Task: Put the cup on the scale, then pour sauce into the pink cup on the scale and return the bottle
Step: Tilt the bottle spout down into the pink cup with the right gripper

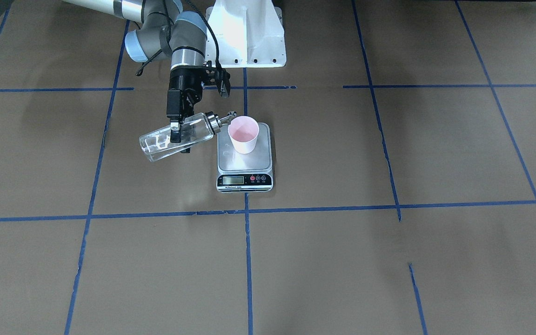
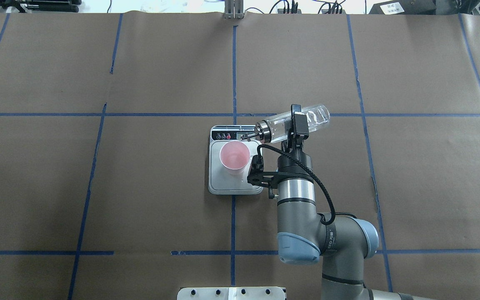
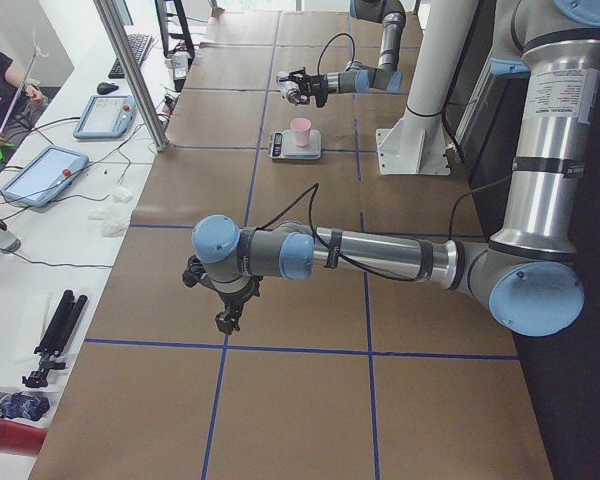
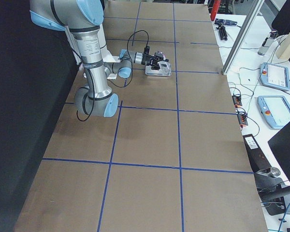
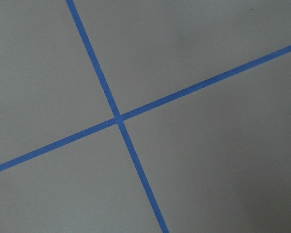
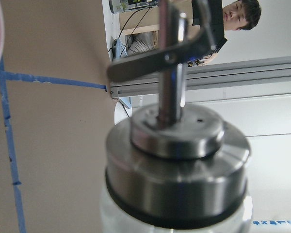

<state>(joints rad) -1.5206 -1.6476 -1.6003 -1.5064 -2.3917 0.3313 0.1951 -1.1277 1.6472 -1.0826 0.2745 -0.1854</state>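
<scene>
The pink cup [image 1: 244,135] stands upright on the steel scale [image 1: 244,163]; both also show from overhead, the cup [image 2: 234,156] on the scale [image 2: 233,185]. My right gripper [image 1: 177,135] is shut on the clear glass bottle [image 1: 156,145] and holds it tilted nearly level beside the scale. The metal spout [image 1: 227,117] points at the cup's rim. In the right wrist view the cap [image 6: 177,160] fills the lower middle of the frame. The clear sauce is hard to make out. My left gripper [image 3: 225,318] hangs over bare paper far from the scale; I cannot tell whether it is open or shut.
The white robot base [image 1: 247,32] stands just behind the scale. Blue tape lines [image 5: 119,118] cross the brown paper. A side table with tablets [image 3: 45,172] and an operator lies past the table's far edge.
</scene>
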